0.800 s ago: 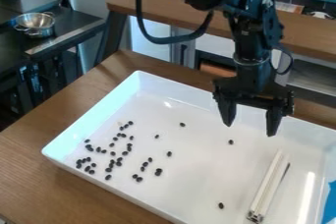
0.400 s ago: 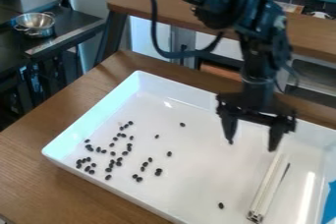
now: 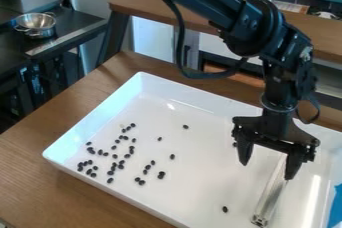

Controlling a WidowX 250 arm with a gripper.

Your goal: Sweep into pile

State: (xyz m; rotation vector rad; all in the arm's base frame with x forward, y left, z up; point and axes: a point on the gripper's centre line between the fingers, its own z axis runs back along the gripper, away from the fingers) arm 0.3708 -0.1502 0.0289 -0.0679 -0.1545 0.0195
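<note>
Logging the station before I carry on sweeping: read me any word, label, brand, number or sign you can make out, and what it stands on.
There is no readable text.
Gripper and arm: no legible lettering.
White tray, white bar and blue piece at the tray's right: no words or numbers.
Metal bowl: none to read.

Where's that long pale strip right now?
In the camera view, the pale strip lies at the right of the white tray, its upper end by the open gripper.
</note>
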